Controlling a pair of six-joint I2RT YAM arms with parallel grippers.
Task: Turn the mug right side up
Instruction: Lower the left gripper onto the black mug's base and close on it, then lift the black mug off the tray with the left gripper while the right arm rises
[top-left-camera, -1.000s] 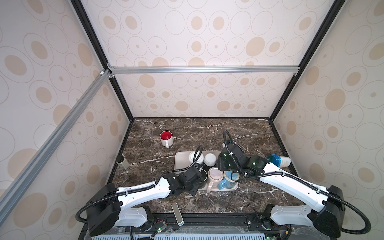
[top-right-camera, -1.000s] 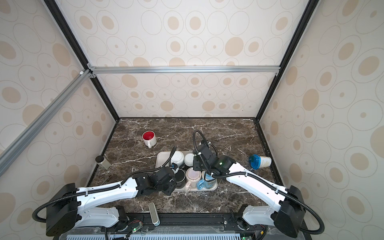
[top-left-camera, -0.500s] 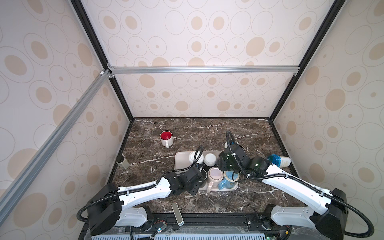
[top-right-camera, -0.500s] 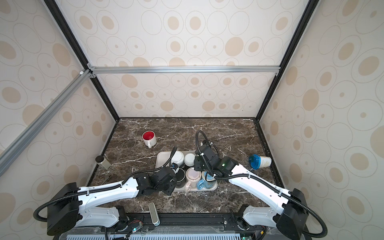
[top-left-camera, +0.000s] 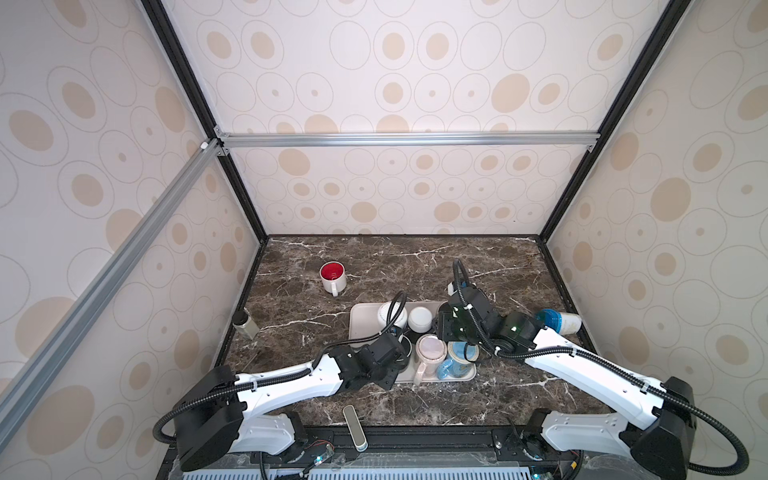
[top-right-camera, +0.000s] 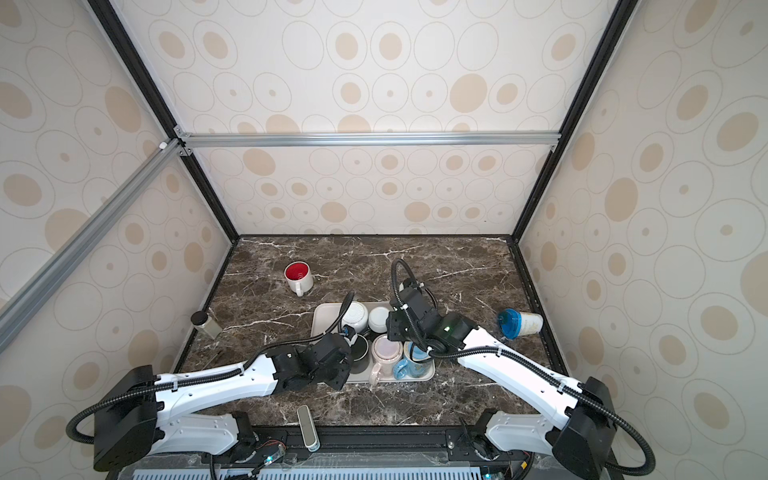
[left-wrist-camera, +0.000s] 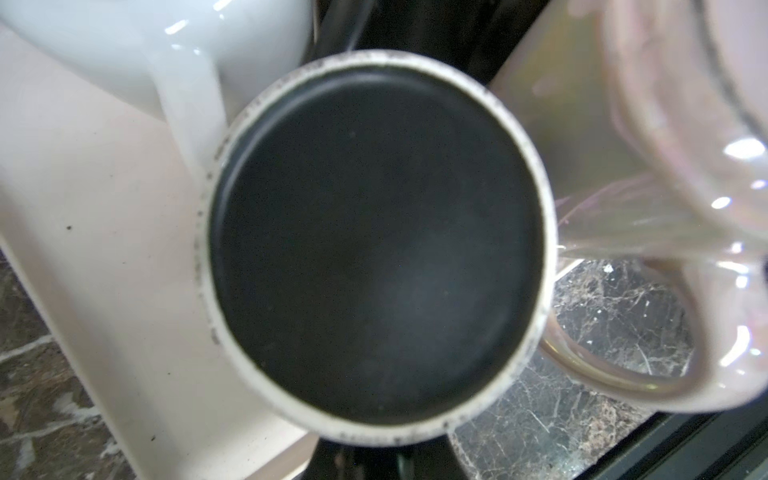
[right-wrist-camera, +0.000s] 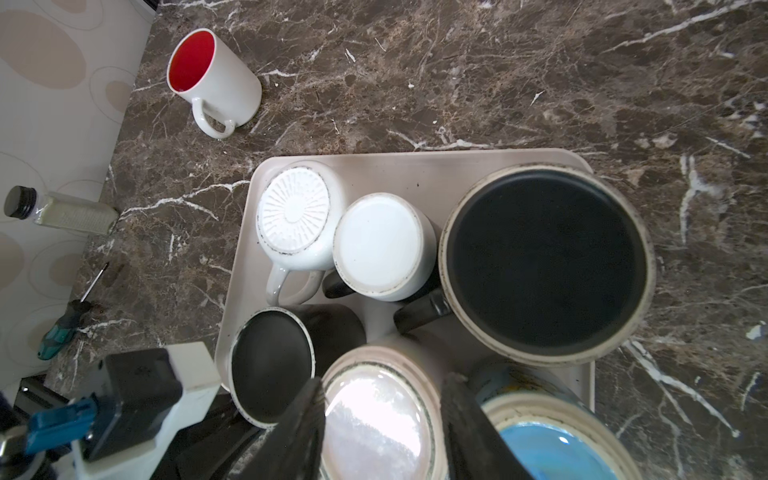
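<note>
Six mugs crowd a beige tray (top-left-camera: 362, 321) at the front of the marble desk (top-left-camera: 415, 266), with a robot arm reaching in from either side. The left claw (top-left-camera: 397, 358) is closed and sits hard against the black mug (left-wrist-camera: 374, 249), which stands base-up in the front left part of the tray. Its tips are hidden in every view, so what it pinches, if anything, cannot be made out. The right claw (right-wrist-camera: 384, 377) hangs over the pink mug (top-left-camera: 432, 353), also base-up, in the middle of the tray's front row. Its dark fingers (right-wrist-camera: 303, 424) are spread to either side of the upturned base, and whether they touch the mug is not clear. A blue mug (top-left-camera: 459, 360) stands just to the right of the pink one. Behind them, a white ribbed mug (right-wrist-camera: 293, 212), a plain white mug (right-wrist-camera: 378, 245) and a second black mug (right-wrist-camera: 544, 266) stand inverted in the back row. Off the tray, a red-lined white mug (top-left-camera: 332, 274) stands upright toward the back left of the desk. A blue tumbler (top-left-camera: 557, 321) lies on its side by the right wall, a small capped bottle (top-left-camera: 245, 326) sits by the left wall, and a screwdriver (right-wrist-camera: 62, 328) lies near the bottle
</note>
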